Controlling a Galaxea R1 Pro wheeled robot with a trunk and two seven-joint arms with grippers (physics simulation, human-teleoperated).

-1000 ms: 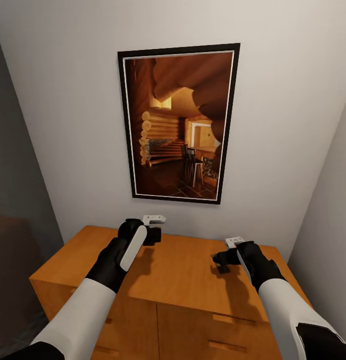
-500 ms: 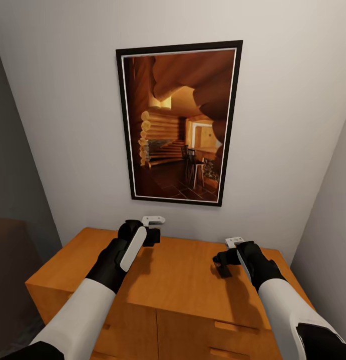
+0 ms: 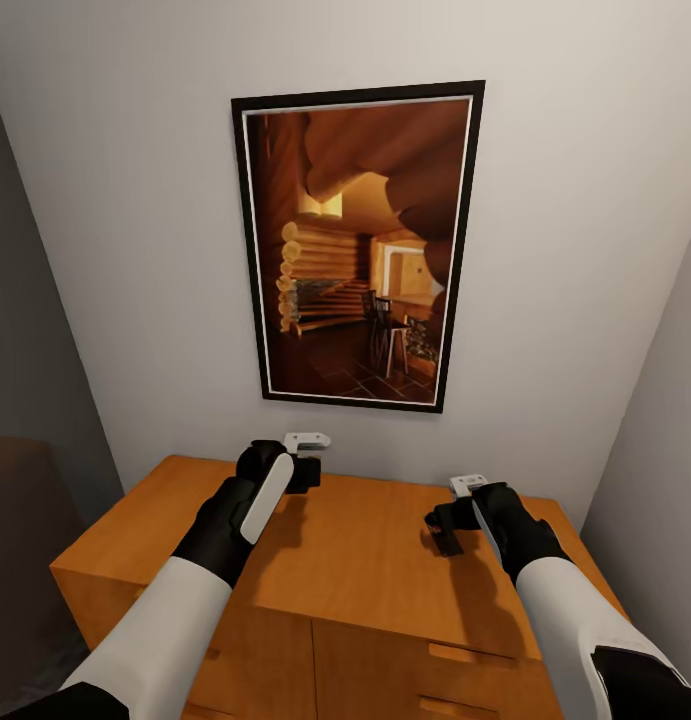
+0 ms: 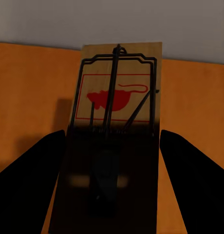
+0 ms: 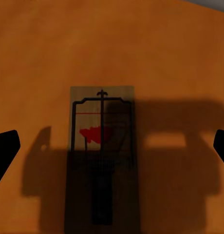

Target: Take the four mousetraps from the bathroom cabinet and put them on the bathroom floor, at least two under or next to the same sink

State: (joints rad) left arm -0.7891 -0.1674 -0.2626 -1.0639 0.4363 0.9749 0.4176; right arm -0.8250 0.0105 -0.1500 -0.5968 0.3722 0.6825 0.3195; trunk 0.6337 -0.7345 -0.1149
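Both my arms reach over the top of the orange-brown cabinet [image 3: 365,570]. My left gripper [image 3: 303,470] is near the wall. In the left wrist view its dark fingers [image 4: 39,175] press on the long sides of a wooden mousetrap [image 4: 117,97] with a red mouse print, and the trap's far end overlaps the wall line. My right gripper [image 3: 443,525] hovers over the cabinet's right part. In the right wrist view its fingertips [image 5: 5,146] stand far apart above a second mousetrap [image 5: 102,131], which lies flat in the gripper's shadow.
A large framed picture [image 3: 355,245] of a log interior hangs on the white wall behind the cabinet. Walls close in on both sides. Drawer fronts with bar handles [image 3: 455,655] face me below the top.
The head view shifted slightly a second ago. Neither arm nor either mousetrap has visibly moved since.
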